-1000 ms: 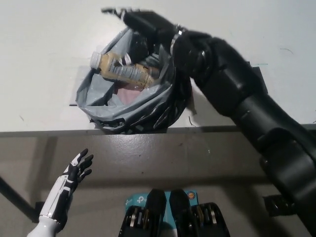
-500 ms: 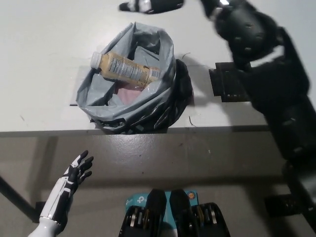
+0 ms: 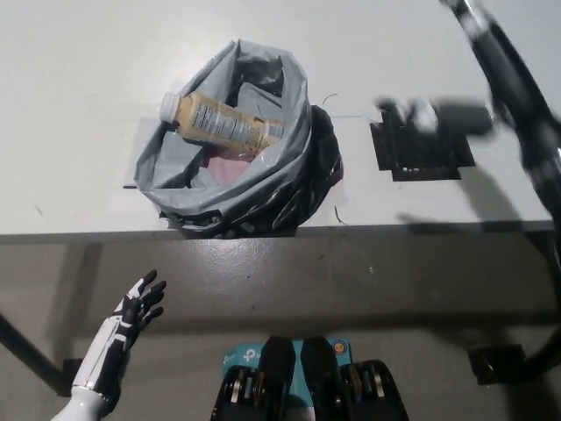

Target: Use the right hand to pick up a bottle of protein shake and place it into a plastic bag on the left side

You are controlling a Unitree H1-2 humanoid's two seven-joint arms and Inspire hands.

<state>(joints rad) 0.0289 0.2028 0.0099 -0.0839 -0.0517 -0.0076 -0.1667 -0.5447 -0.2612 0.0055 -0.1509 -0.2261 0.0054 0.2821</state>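
bottle [image 3: 221, 122] lying inside bag [image 3: 263, 175] | right hand [image 3: 434, 115] blurred, grip unclear | left hand [image 3: 136, 307] released

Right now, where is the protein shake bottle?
In the head view, the protein shake bottle lies on its side inside the grey plastic bag on the white table, at the picture's left of the black square mat.

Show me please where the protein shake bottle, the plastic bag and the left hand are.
protein shake bottle [image 3: 223, 123], head view, on its label.
plastic bag [image 3: 280, 171], head view, on its grey right wall.
left hand [image 3: 138, 307], head view, on its palm.
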